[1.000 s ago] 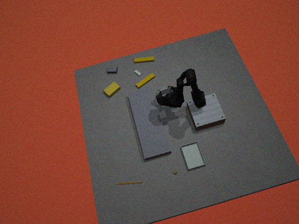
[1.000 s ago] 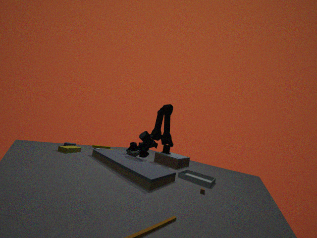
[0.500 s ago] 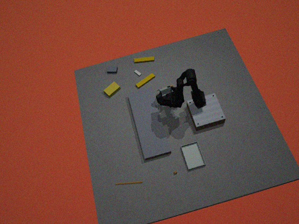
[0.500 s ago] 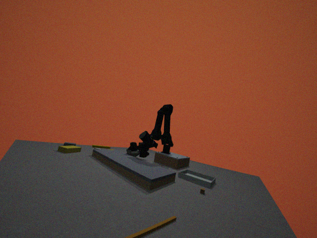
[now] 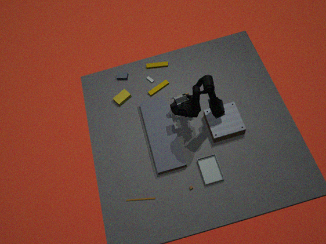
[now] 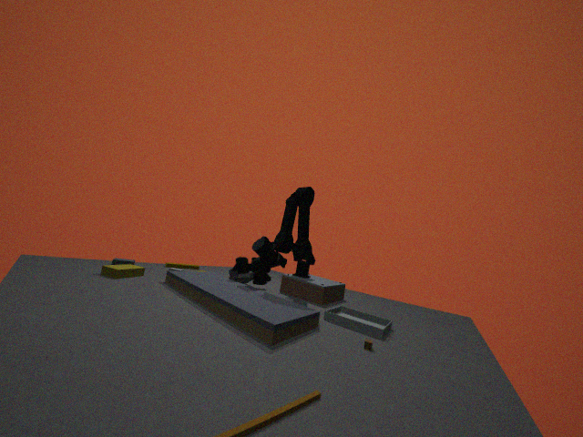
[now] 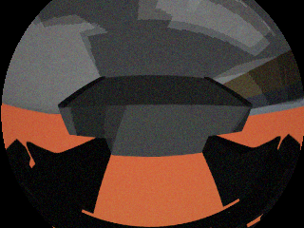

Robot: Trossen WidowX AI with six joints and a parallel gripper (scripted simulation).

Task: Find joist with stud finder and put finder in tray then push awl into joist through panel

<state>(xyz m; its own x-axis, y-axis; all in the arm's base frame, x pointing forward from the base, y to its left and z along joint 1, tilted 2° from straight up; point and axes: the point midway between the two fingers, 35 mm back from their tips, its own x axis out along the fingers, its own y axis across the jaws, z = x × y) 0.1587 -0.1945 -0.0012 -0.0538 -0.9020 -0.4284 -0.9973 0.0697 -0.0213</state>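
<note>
The long grey floor panel (image 5: 159,141) (image 6: 263,305) lies left of the arm's base. My gripper (image 5: 177,104) (image 6: 240,272) hovers low just right of the panel's far end. It is shut on the stud finder (image 5: 180,98) (image 7: 152,110), a flat grey block that fills the space between the fingers in the wrist view. The white tray (image 5: 206,157) (image 6: 357,323) sits empty near the panel's near end. A small brown piece (image 5: 191,187) (image 6: 368,345) stands just left of the tray, and a thin yellow rod (image 5: 140,199) (image 6: 272,413) lies further left. I cannot tell which of them is the awl.
The arm stands on a pale base block (image 5: 229,122) (image 6: 312,288) right of the panel. Beyond the panel lie three yellow blocks (image 5: 121,96) (image 5: 158,87) (image 5: 157,64), a small grey block (image 5: 122,75) and a small white block (image 5: 150,79).
</note>
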